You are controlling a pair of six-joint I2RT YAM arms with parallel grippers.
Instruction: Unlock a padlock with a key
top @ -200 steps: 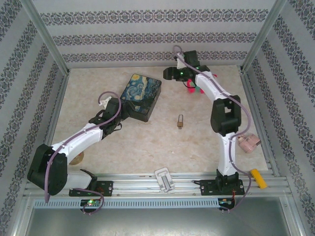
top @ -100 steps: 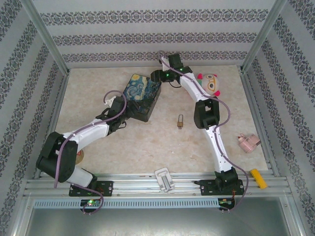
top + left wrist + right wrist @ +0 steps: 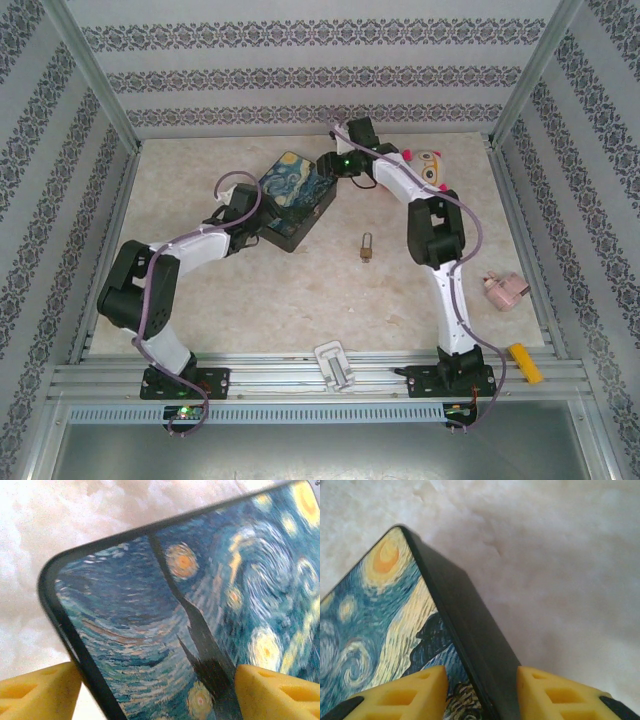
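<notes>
On the table (image 3: 250,290): one padlock (image 3: 367,248), one tin (image 3: 295,190); left pincer (image 3: 155,672) and right pincer (image 3: 481,675) gape astride its corners.

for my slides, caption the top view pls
Left hand and right hand at opposite ends of the painted tin; padlock lies apart.

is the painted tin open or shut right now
Shut. From above, the tin has its painted lid covering it, and in the right wrist view the lid meets the dark side wall with no gap.

White arm links (image 3: 205,245) with black joints — mauve cables (image 3: 228,177) looping alongside — and yellow fingers (image 3: 40,690) with triangular hollows.
</notes>
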